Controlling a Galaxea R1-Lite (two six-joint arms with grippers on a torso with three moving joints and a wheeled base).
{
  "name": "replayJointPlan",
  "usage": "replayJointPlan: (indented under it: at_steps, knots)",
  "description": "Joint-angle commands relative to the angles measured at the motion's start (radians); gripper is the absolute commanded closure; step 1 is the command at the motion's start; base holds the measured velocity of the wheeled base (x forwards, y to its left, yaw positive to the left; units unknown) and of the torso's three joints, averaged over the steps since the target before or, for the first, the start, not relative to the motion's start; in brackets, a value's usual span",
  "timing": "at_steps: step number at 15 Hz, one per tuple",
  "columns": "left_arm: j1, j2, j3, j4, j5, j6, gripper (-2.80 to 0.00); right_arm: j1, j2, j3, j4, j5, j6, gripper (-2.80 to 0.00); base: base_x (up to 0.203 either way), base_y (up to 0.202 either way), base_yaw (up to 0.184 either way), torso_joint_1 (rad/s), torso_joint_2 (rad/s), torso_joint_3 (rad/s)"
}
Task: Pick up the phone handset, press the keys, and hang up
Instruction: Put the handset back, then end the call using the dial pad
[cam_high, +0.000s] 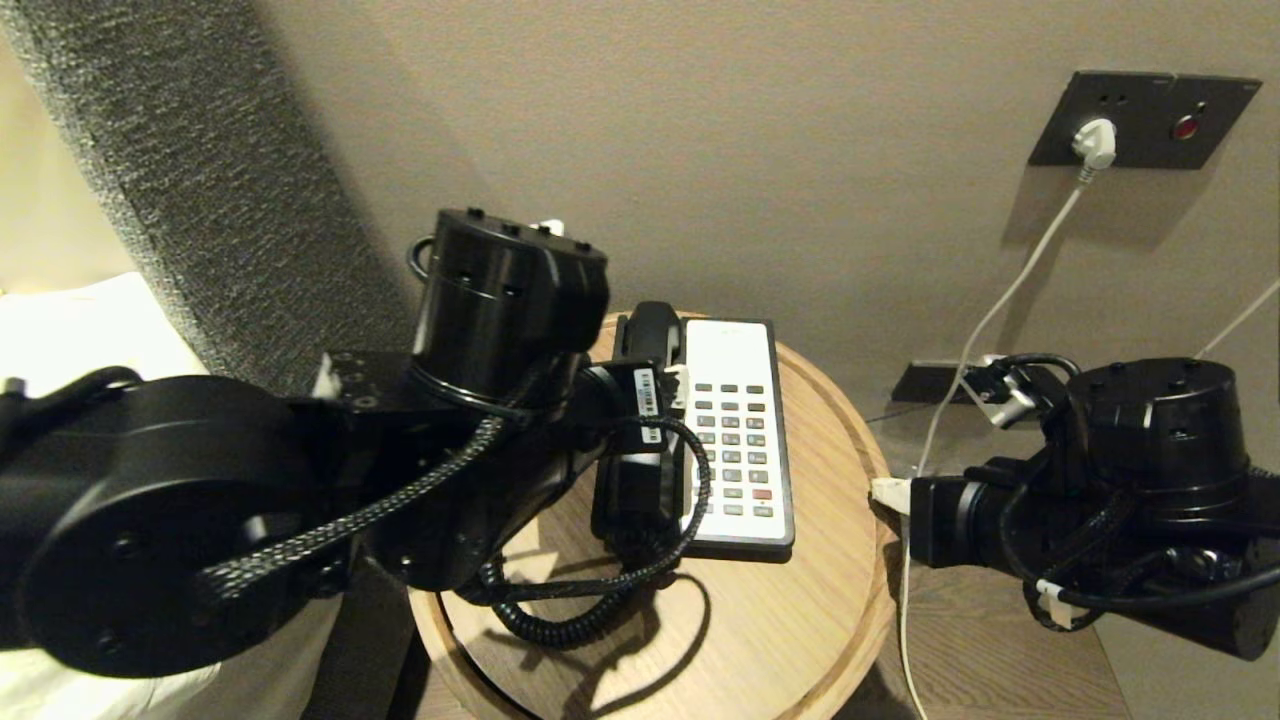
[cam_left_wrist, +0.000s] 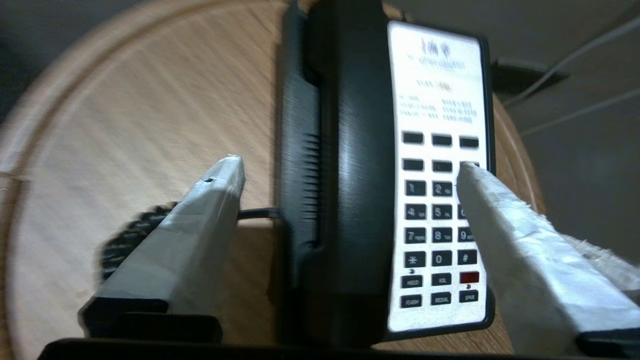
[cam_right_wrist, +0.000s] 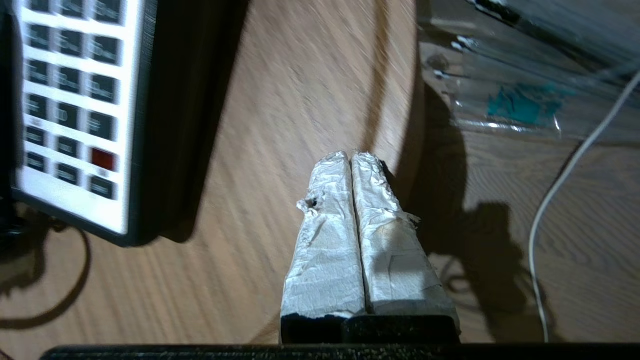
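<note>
Two left fingers (cam_left_wrist: 210, 200) spread astride the cradled phone handset (cam_left_wrist: 350, 175); right fingers (cam_right_wrist: 350, 200) pressed together, empty.

One handset (cam_high: 650, 345); one phone base (cam_high: 740, 530); one round table (cam_high: 800, 620); two claws.

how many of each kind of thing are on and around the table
end effectors: 2 (left end effector, right end effector)
handset: 1
phone base: 1
table: 1
plug: 1
total: 6
</note>
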Motion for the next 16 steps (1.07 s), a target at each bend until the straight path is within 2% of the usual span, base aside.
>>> replayJointPlan:
  at_steps: [1, 6, 8, 10, 12, 16]
  knots:
    - [0.037, -0.151, 0.065, 0.001, -0.005, -0.004, 0.0, 0.021, -0.006, -0.023, -0.003, -0.005, 0.002, 0.0, 0.0, 0.0, 0.0, 0.0, 0.0, 0.0]
    - [0.138, -0.46, 0.268, 0.01, -0.091, -0.005, 0.0, 0.145, -0.04, -0.114, 0.006, -0.011, 0.001, 0.0, 0.0, 0.0, 0.0, 0.0, 0.0, 0.0]
    - [0.229, -0.584, 0.385, 0.007, -0.141, -0.002, 0.0, 0.155, -0.042, -0.119, -0.003, -0.006, 0.004, 0.0, 0.0, 0.0, 0.0, 0.0, 0.0, 0.0]
    - [0.311, -0.66, 0.432, 0.008, -0.183, -0.015, 0.0, 0.182, -0.041, -0.105, -0.003, 0.003, 0.008, 0.0, 0.0, 0.0, 0.0, 0.0, 0.0, 0.0]
    - [0.327, -0.694, 0.452, 0.009, -0.21, -0.033, 0.0, 0.188, -0.033, -0.102, -0.003, 0.003, 0.006, 0.0, 0.0, 0.0, 0.0, 0.0, 0.0, 0.0]
    - [0.337, -0.727, 0.476, 0.005, -0.219, -0.037, 0.0, 0.198, 0.054, -0.116, -0.021, 0.018, 0.009, 0.0, 0.0, 0.0, 0.0, 0.0, 0.0, 0.0]
